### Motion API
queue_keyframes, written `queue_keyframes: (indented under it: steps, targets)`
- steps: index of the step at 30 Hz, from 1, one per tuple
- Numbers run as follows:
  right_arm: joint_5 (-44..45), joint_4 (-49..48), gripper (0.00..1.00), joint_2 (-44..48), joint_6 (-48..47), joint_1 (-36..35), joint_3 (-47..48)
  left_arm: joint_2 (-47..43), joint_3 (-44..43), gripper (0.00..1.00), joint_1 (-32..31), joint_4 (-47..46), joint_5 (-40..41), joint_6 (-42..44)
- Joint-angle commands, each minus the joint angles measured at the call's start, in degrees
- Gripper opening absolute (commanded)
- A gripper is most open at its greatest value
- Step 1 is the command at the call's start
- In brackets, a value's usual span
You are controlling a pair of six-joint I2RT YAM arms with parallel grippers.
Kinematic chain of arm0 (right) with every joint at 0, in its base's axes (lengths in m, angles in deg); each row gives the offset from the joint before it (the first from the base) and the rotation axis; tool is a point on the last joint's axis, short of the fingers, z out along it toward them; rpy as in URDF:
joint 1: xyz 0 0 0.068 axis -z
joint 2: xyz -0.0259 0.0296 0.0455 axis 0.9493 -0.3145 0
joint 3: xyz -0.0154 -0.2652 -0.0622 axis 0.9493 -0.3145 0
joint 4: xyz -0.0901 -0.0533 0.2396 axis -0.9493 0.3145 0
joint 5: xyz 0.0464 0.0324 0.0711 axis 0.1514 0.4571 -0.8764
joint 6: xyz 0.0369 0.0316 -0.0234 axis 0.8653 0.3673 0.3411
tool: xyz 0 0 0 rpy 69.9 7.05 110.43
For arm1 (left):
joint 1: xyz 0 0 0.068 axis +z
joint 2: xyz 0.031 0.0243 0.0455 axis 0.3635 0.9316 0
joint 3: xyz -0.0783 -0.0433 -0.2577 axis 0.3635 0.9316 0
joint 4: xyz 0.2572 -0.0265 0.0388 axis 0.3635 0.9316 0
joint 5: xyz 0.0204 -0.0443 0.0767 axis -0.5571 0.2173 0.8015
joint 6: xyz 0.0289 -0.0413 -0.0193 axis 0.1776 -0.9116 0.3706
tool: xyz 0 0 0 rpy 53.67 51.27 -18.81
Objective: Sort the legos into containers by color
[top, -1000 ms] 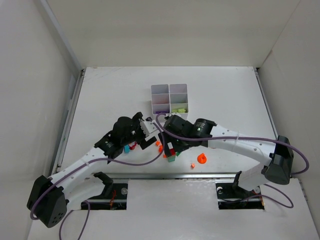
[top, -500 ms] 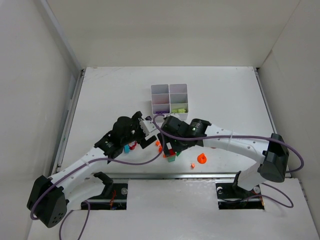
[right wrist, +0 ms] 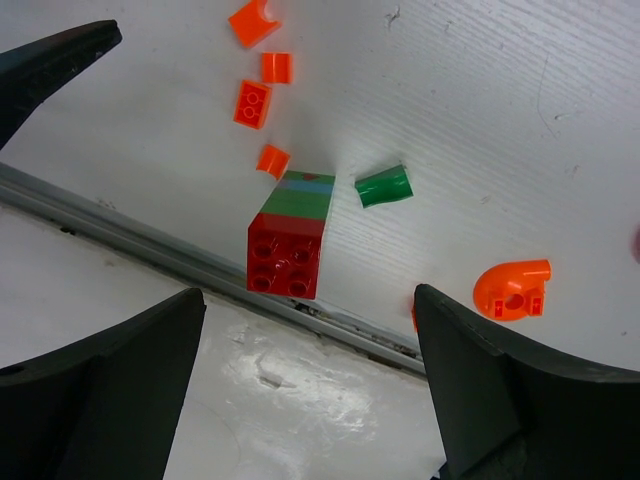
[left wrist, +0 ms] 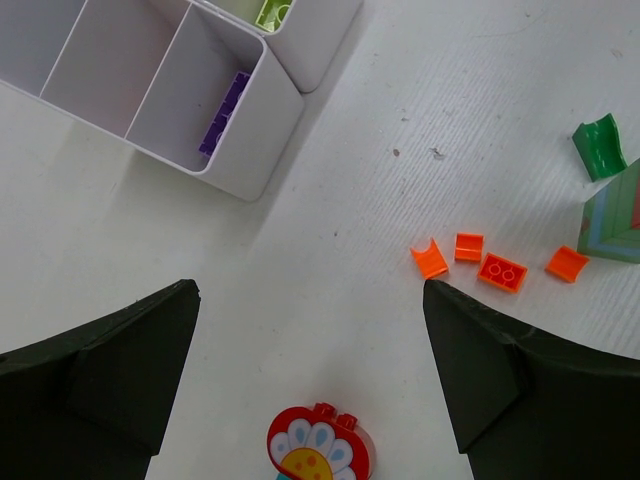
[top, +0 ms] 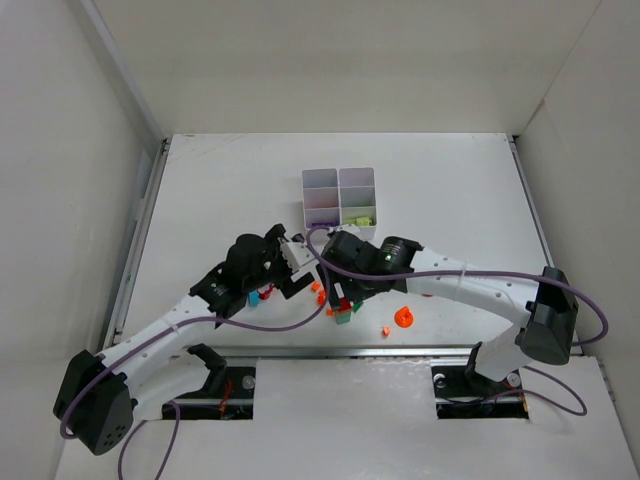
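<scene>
Legos (top: 342, 316): loose cluster on the table (top: 220, 190) by the front edge, between both grippers, well short of the tray (top: 338, 190). Already sorted: a purple brick (left wrist: 225, 112) in one near compartment, lime pieces (left wrist: 272, 12) next door.

Change: the right arm has barely moved over the cluster. The right gripper (right wrist: 308, 295) now straddles the red, green and blue block (right wrist: 290, 235), fingers wide apart and clear of it. Left arm unmoved. The left gripper (left wrist: 310, 290) is spread and holds nothing, close to four small orange pieces (left wrist: 490, 268).

Reading: a pick of that block looks next. It carries three colours, so its compartment is uncertain.

Writing: none legible. Only a flower print on a red piece (left wrist: 318, 447).
</scene>
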Motion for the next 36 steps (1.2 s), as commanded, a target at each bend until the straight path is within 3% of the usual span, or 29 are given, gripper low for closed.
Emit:
queue_keyframes:
  steps: [1, 12, 30, 36]
  targets:
    - [1.4, -0.7, 0.90, 0.5, 0.4, -0.5, 1.9, -1.7, 0.8, 0.93, -0.7, -2.1, 0.0, -0.9]
    - [-5.5, -3.3, 0.86, -0.8, -5.1, -0.5, 0.0, -1.7, 0.3, 0.93, -0.7, -0.5, 2.8, -0.9]
    - [-4.3, -4.8, 0.58, -6.7, -5.8, -0.5, 2.2, -2.8, 0.8, 0.93, -1.7, 0.0, 4.4, -2.1]
    - [-4.3, -4.8, 0.57, -6.7, -5.8, -0.5, 1.0, -2.8, 1.4, 0.93, -1.7, 0.0, 4.4, -2.1]
